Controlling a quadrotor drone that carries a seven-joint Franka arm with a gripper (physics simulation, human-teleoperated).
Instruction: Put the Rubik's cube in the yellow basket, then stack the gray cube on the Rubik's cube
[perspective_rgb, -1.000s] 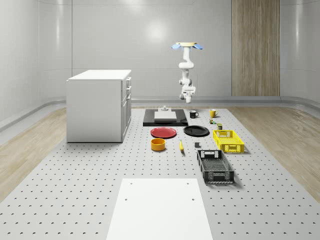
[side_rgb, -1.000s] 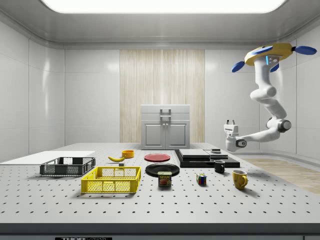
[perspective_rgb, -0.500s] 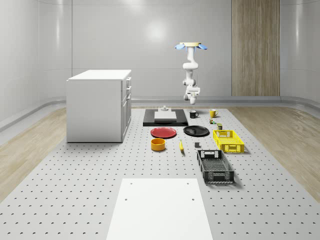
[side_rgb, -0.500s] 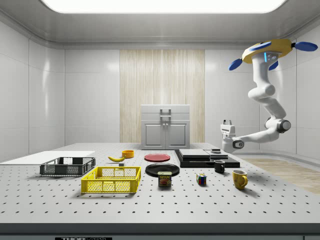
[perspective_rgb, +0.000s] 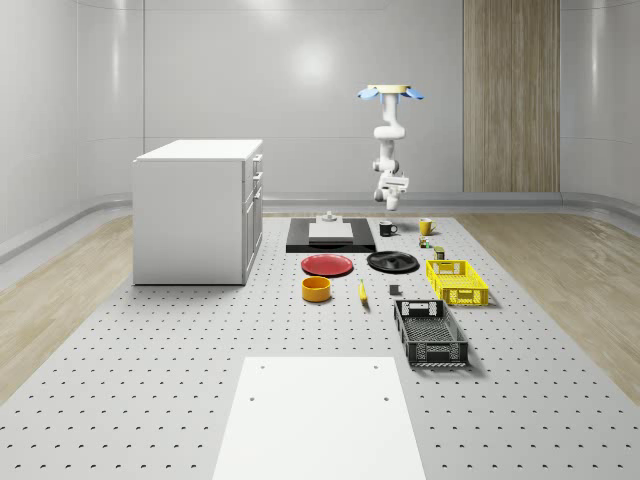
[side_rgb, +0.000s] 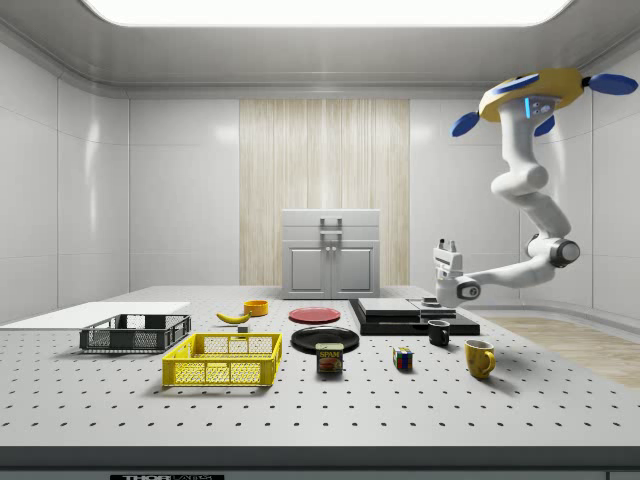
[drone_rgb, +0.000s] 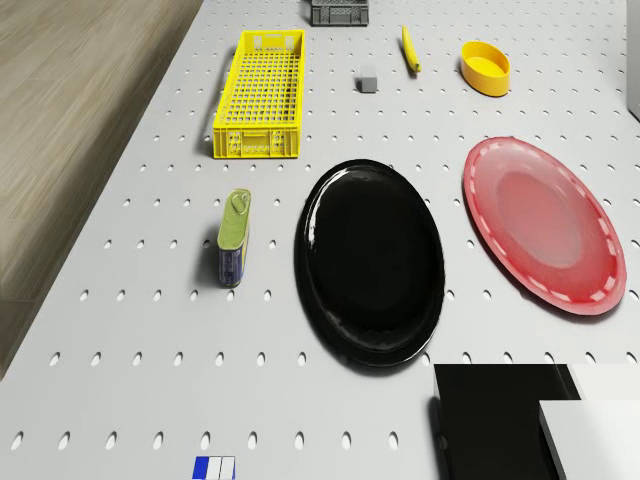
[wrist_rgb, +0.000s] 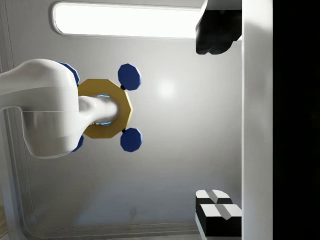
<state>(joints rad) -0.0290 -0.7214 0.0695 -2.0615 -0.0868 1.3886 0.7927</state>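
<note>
Jaws stand wide apart with nothing between them, the gripper (side_rgb: 445, 246) turned fingertips-up just above the black slab (side_rgb: 410, 316) at the table's (perspective_rgb: 150, 400) edge farthest from the whole-scene camera. Going from the side view's left: the black crate (side_rgb: 135, 333) lies towards the table's left end. The yellow basket (side_rgb: 222, 372) sits next to it, nearer that camera, with nothing inside it. The gray cube (drone_rgb: 368, 82) rests on the bare surface just behind the basket, between it and the banana (side_rgb: 233, 317). The orange bowl (side_rgb: 256, 307) stands behind the banana. Next come the red plate (side_rgb: 314, 315), the black plate (side_rgb: 324, 338) and the Spam tin (side_rgb: 329, 358). The Rubik's cube (side_rgb: 402, 359) stands on the table between the tin and the yellow mug (side_rgb: 479, 357), well apart from the basket. The black mug (side_rgb: 438, 333) stands beside the slab. The drone (side_rgb: 530, 95) hovers high over the table's right end, above and beyond the mugs, its arm bent down and back towards the slab. Compared with a second ago, the drone and gripper have shifted towards the side view's left, and towards the whole-scene view's right. The gripper sits a little lower and closer over the slab. Everything on the table lies where it was.
</note>
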